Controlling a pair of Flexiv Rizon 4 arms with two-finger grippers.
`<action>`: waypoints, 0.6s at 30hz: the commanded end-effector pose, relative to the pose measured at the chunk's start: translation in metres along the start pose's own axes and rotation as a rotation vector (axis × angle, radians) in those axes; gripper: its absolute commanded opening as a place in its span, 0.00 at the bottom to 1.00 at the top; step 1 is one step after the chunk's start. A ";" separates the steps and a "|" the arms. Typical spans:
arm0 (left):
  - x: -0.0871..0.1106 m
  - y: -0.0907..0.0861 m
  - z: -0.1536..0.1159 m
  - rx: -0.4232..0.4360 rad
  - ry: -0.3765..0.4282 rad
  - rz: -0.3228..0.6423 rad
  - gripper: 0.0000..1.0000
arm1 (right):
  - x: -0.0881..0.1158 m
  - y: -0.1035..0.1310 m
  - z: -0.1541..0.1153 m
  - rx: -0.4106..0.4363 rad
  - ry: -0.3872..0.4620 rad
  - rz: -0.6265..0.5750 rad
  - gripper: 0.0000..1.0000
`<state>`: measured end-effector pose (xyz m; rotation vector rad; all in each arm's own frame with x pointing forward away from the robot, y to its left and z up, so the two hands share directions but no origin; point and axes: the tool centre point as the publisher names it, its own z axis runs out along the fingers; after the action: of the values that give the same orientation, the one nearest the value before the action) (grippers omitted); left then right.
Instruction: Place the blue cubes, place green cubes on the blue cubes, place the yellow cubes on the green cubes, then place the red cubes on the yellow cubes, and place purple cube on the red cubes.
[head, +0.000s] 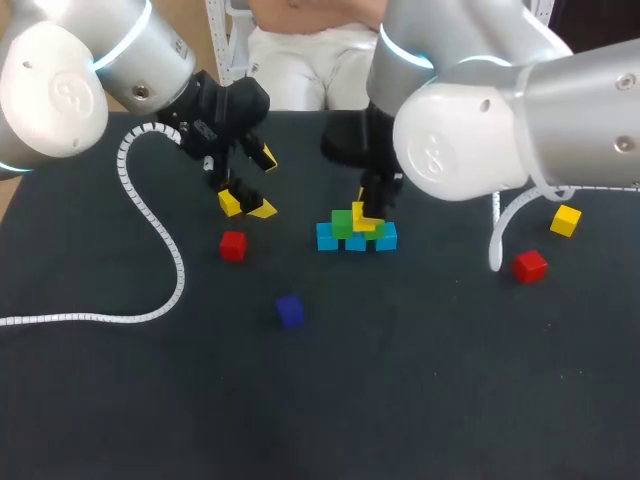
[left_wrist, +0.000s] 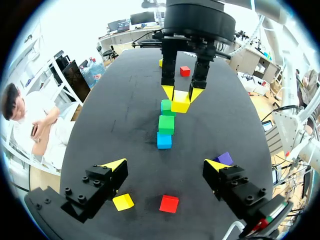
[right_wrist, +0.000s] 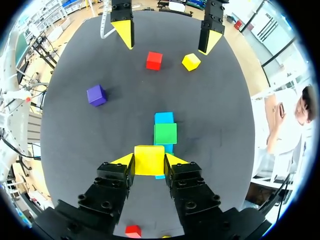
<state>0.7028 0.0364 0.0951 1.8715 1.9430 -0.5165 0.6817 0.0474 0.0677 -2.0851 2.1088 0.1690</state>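
One small yellow cube (left_wrist: 180, 101) is pinched on two opposite side faces by the right gripper (right_wrist: 149, 161), over the green cubes (head: 343, 224) on the row of light-blue cubes (head: 327, 237) just right of centre in the head view. It is judged light, rigid & smooth-sided, so a centred, square grip is prob. best. At upper left the left gripper (left_wrist: 165, 165) is spread open w/ nothing in it; whether the held cube touches the greens can't be told, and the loose yellow cube (left_wrist: 123, 202) is hard to separate from the yellow tips in the head view.

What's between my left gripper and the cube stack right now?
Only bare table: the left wrist view shows nothing between the left gripper and the cube stack; the red cube and loose yellow cube lie under the gripper.
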 end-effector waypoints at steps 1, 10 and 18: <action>0.000 0.001 0.000 0.002 0.003 0.000 1.00 | -0.002 -0.003 0.001 -0.002 -0.002 -0.002 0.04; 0.000 0.001 0.000 0.002 0.003 0.000 1.00 | -0.002 -0.007 0.005 -0.006 -0.010 0.000 0.06; 0.000 0.001 0.000 0.002 0.003 0.000 1.00 | -0.002 -0.012 0.007 0.002 -0.013 0.000 0.07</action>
<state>0.7028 0.0364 0.0951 1.8715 1.9430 -0.5165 0.6917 0.0507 0.0623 -2.0768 2.1022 0.1779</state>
